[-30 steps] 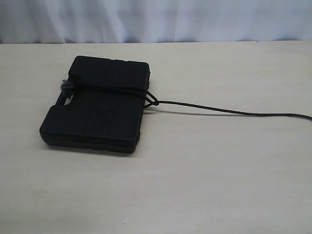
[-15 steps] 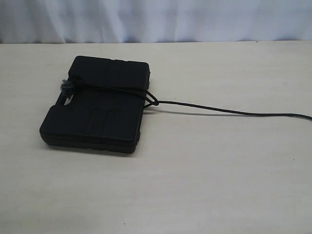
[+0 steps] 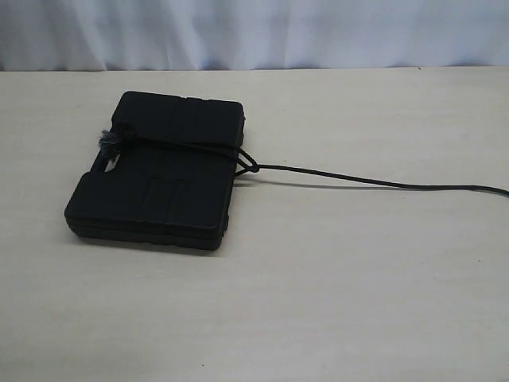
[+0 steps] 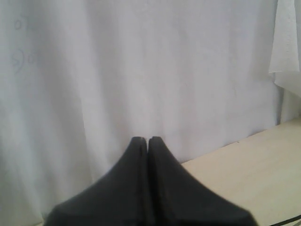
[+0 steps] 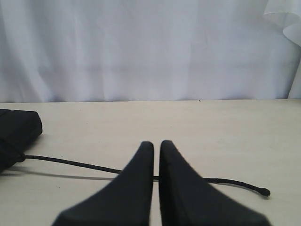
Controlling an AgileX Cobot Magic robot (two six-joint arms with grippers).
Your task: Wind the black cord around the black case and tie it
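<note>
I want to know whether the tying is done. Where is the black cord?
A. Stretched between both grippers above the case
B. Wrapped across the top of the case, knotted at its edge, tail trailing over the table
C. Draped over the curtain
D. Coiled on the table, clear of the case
B: the black cord crosses the top of the black case, is knotted at its edge, and trails away over the table.

A pale wood-grain tabletop (image 3: 334, 302) is spreading across the exterior view; a white fabric curtain (image 3: 254, 32) is hanging in soft folds along its far edge.
</note>
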